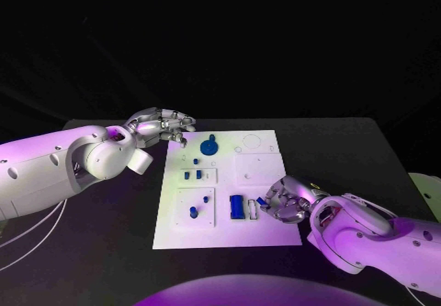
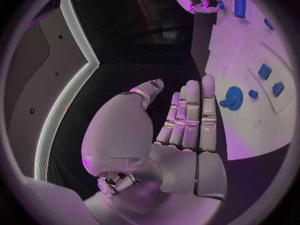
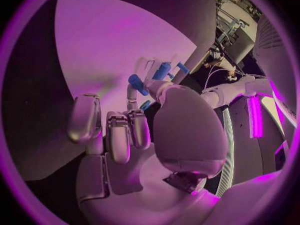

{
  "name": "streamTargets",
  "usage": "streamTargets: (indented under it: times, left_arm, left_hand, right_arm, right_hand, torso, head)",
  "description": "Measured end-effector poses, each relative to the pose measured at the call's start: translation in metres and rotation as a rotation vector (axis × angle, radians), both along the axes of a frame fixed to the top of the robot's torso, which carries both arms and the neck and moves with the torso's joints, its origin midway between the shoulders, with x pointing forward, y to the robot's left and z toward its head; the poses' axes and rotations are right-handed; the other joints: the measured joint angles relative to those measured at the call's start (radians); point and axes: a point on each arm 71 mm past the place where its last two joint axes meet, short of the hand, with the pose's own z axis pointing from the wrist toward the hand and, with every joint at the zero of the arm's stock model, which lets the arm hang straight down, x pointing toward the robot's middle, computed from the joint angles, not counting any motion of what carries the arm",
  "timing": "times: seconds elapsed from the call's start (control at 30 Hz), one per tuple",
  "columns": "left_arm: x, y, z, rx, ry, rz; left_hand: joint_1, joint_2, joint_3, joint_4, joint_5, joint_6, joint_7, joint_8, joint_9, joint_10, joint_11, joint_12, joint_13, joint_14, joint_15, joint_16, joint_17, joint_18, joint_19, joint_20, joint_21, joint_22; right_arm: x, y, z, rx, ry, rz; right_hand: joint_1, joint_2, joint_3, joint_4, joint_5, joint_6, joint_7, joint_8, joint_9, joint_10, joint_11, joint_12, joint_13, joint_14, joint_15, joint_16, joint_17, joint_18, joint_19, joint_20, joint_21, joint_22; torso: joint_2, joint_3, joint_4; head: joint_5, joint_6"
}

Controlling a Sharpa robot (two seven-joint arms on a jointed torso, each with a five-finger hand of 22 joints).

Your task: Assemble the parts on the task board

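Board [image 1: 257,220] is laid lengthwise away from the robot on the table [image 1: 368,146]. A small blue part [image 1: 261,201] is pinched by right hand [image 1: 287,200] fingers at the board's right edge. Left hand [image 1: 162,126] is held empty, fingers partly curled, by its far left corner.

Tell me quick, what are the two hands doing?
Left hand: partly open, holding nothing, beside the board.
Right hand: holding a small blue part.

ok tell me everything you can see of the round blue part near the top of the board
The round blue part is a flat disc with a small raised hub and a short tab on its far side, and it looks like plastic. It sits on the white task board near the far edge, toward the left hand. Nothing touches it; the left hand's fingers are partly curled and empty just off the board.
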Motion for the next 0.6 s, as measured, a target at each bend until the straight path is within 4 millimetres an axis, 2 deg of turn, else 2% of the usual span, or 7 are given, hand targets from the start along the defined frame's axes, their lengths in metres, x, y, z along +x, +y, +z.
streamTargets:
  times: [0.2,0.33,0.6]
  left_arm:
    - [0.000,0.000,0.000,0.000,0.000,-0.001]
    - [0.000,0.000,0.000,0.000,0.001,-0.002]
    - [-0.001,0.000,0.000,-0.001,0.002,-0.004]
  left_hand:
    - [0.000,0.000,0.000,0.000,0.000,0.000,0.000,0.000,0.000,0.000,0.000,0.000,0.000,0.000,0.000,0.000,0.000,0.000,0.000,0.000,0.000,0.000]
    - [0.000,0.000,0.000,0.000,0.000,0.000,0.000,0.000,0.000,0.000,0.000,0.000,0.000,0.000,0.000,0.000,0.000,0.000,0.000,0.000,0.000,0.000]
    - [0.000,0.000,0.000,0.000,0.000,0.000,0.000,0.000,0.000,0.000,0.000,0.004,0.000,0.000,0.000,0.000,0.000,0.000,0.000,0.000,0.000,-0.001]
  right_arm:
    - [0.001,0.007,-0.003,0.026,0.030,-0.010]
    - [0.001,0.011,-0.005,0.039,0.050,-0.014]
    - [0.004,0.015,-0.010,0.043,0.078,-0.020]
  right_hand:
    - [-0.024,0.003,0.012,-0.007,0.005,0.000,0.000,0.000,0.014,0.000,0.000,0.006,0.000,0.000,0.000,0.000,0.000,0.000,0.000,0.000,0.005,0.000]
    - [-0.061,0.001,0.012,-0.007,0.019,0.004,0.003,0.000,0.042,0.000,0.000,0.006,0.000,0.000,0.000,0.000,0.000,0.000,0.000,0.000,0.008,0.000]
    - [-0.113,-0.003,0.017,-0.006,0.031,0.016,-0.001,0.000,0.040,0.000,0.000,0.010,0.000,0.000,0.000,0.000,0.000,0.000,0.000,0.000,0.008,0.001]
  torso:
    - [0.000,0.0000,0.0000]
    - [0.001,0.0006,0.0002]
    - [0.001,0.0009,-0.0001]
  head:
    - [-0.001,-0.001]
    - [0.000,-0.001]
    - [0.003,-0.002]
